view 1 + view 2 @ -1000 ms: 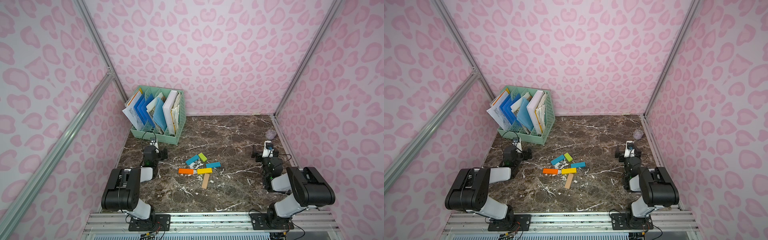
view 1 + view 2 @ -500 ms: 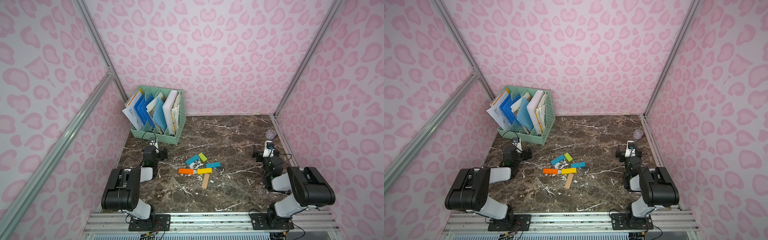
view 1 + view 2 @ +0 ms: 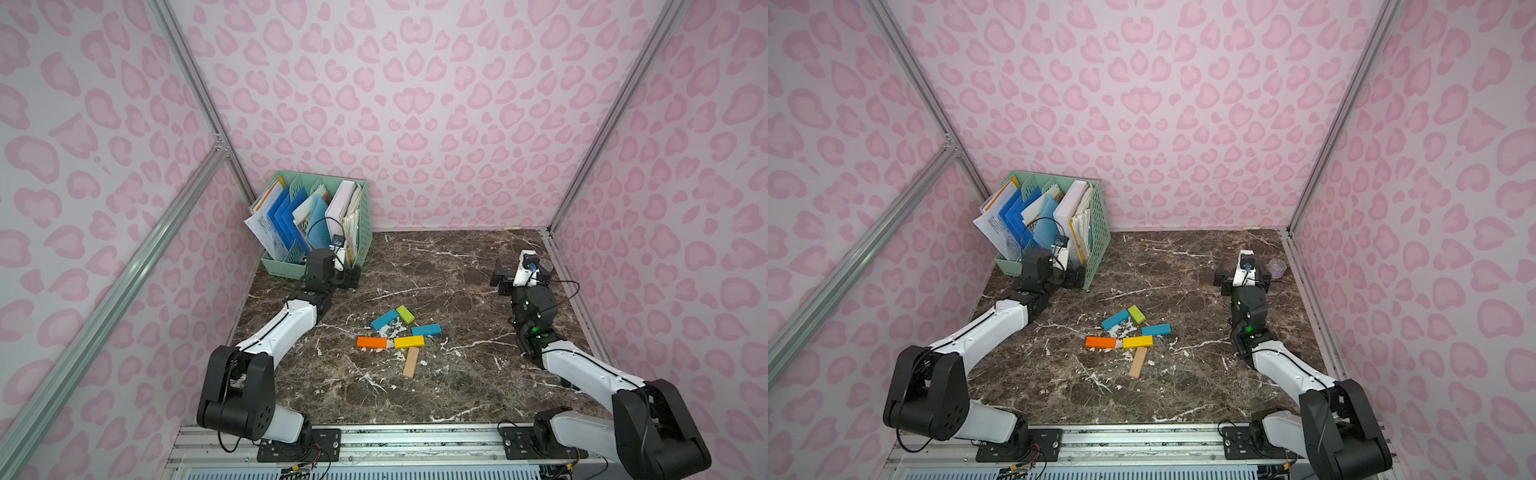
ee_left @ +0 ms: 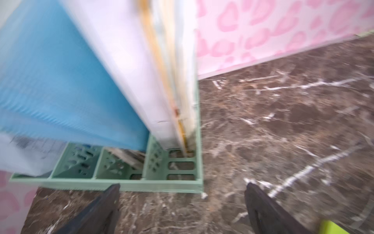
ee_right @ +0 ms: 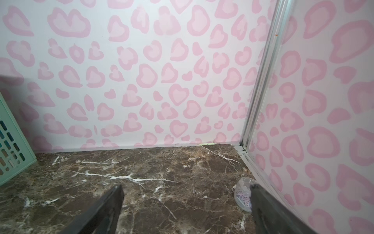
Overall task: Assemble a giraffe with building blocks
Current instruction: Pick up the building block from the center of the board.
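Six building blocks lie loose mid-table, and no giraffe is in view. In both top views I see a teal block (image 3: 385, 319), a lime-green one (image 3: 405, 314), a second teal (image 3: 426, 330), orange (image 3: 371, 342), yellow (image 3: 409, 341) and tan (image 3: 411, 362). My left gripper (image 3: 336, 276) (image 4: 182, 202) is open and empty at the front corner of the file rack, well back-left of the blocks. My right gripper (image 3: 521, 276) (image 5: 186, 202) is open and empty near the right wall, back-right of the blocks.
A mint-green lattice file rack (image 3: 361, 232) (image 4: 141, 184) full of blue folders and papers stands at the back left. A small clear packet (image 3: 1276, 266) (image 5: 241, 194) lies by the right wall beside the right fingers. Pink patterned walls enclose the marble table (image 3: 415, 266).
Both arms have stretched away from the base toward the back, the left up to the rack's front corner and the right along the right wall. The blocks have not moved.
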Motion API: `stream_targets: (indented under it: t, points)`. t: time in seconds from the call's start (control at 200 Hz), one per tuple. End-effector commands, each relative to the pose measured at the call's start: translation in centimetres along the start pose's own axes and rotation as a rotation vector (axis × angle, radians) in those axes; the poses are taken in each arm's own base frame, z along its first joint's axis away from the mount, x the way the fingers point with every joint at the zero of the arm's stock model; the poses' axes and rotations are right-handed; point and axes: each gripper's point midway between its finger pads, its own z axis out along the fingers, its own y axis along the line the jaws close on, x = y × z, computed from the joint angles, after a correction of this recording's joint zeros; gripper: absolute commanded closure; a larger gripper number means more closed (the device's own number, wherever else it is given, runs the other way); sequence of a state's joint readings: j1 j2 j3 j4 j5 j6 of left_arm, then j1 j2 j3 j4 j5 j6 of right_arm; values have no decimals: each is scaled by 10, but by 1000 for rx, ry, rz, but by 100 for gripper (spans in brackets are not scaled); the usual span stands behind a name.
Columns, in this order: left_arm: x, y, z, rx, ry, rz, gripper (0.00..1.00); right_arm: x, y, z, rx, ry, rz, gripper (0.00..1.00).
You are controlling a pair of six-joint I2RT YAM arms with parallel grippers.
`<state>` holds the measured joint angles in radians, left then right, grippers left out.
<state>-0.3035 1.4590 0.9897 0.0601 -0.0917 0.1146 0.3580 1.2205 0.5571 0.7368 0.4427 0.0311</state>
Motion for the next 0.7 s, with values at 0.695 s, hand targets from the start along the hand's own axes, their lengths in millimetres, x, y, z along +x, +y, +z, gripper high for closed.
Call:
stream_targets:
  t: [0.695]
  points:
    - [118,-176,-3,471,886,420,12,98,30,-57,-110,472,257,21]
